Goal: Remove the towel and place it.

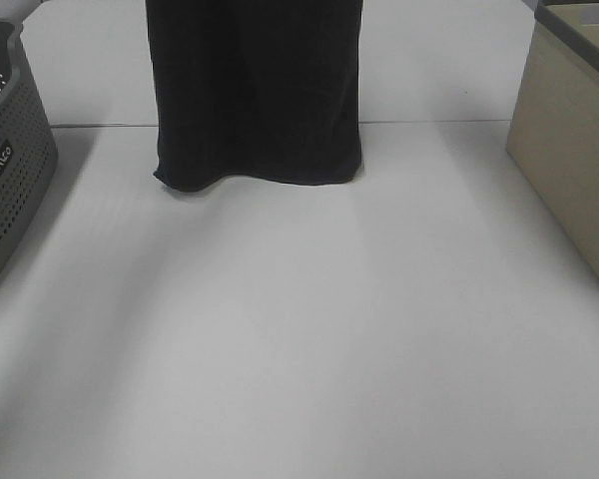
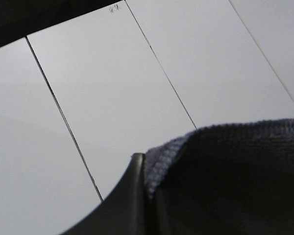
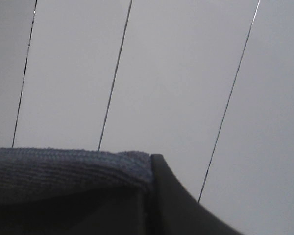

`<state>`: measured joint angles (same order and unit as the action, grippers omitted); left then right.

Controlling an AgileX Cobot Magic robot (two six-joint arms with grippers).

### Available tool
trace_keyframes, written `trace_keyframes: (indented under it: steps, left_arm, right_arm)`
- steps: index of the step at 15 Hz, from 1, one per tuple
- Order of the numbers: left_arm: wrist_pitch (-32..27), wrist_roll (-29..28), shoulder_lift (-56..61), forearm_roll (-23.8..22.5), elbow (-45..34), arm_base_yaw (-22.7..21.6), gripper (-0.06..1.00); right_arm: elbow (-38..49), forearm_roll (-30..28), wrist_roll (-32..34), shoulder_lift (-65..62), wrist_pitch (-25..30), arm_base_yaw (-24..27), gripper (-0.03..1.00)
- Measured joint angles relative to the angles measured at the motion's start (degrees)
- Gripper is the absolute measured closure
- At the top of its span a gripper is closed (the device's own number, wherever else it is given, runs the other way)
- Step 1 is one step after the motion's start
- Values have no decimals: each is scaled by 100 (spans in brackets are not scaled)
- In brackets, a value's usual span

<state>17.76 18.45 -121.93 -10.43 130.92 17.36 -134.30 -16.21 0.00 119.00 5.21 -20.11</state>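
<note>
The towel (image 1: 258,95) is a very dark cloth hanging straight down from beyond the top of the exterior high view. Its bottom hem rests on or just above the white table (image 1: 299,329) at the back middle. Neither gripper shows in that view. In the left wrist view, the left gripper (image 2: 147,178) is shut on the towel (image 2: 235,176), with a dark finger (image 2: 132,200) pressed against its bluish hem. In the right wrist view, the right gripper (image 3: 149,169) is shut on the towel (image 3: 63,171), and one dark finger (image 3: 169,200) lies along the hem.
A grey perforated basket (image 1: 10,170) stands at the table's left edge. A beige box (image 1: 569,150) with a dark rim stands at the right edge. A thin seam (image 1: 429,122) crosses the table behind the towel's hem.
</note>
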Motion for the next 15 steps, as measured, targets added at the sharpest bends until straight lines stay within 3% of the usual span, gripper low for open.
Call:
trace_keyframes:
  steps: [5,11,13,15]
  left_arm:
    - [-269,-40,-1421,0,2229,-63,94]
    - [-791,-241,-1593,-6,2406,-69,94]
    - [-1186,-332,-1581,-11,2406,-69,94]
    - [-2120,-464,-1513,6,2406,-69,94]
  right_arm:
    - [-751,361,0,573,-298,304,95]
    - [-756,401,0,642,-160,309,95]
    - [-756,424,0,642,229,309,95]
    - [-756,688,0,619,963,309,95]
